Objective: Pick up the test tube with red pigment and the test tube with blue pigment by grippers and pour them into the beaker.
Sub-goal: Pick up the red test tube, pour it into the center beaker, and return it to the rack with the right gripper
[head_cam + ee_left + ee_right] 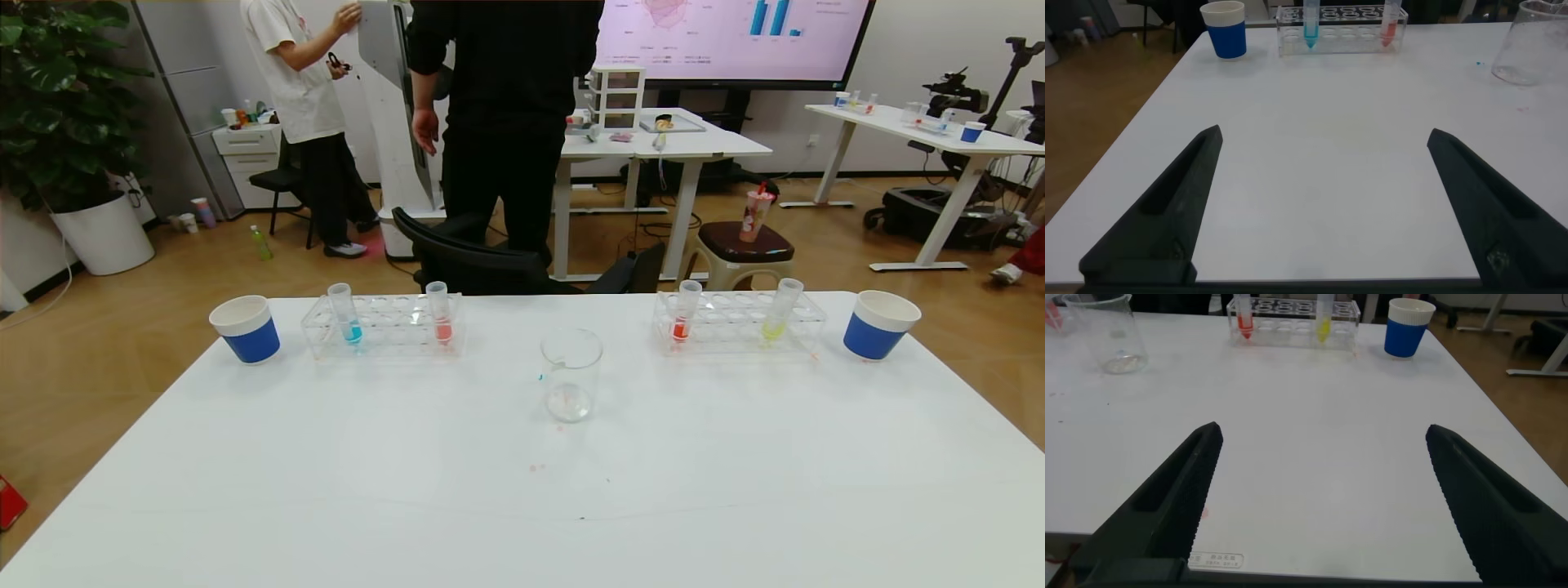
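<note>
The beaker (571, 374) stands empty at the table's middle. The blue-pigment tube (351, 317) stands upright in the left rack (392, 336), with a paler salmon-pink tube (441, 315) beside it. The red-pigment tube (684, 315) stands upright in the right rack (735, 331), with a yellow tube (780, 315) beside it. Neither gripper shows in the head view. My left gripper (1324, 133) is open and empty over bare table, far short of the blue tube (1311, 23). My right gripper (1323, 429) is open and empty, far short of the red tube (1243, 318).
A blue cup with a white rim (246, 328) stands at the far left, another (878, 324) at the far right. Two people, a black chair and a stool stand beyond the table's far edge. Small colour spots lie on the table near the beaker.
</note>
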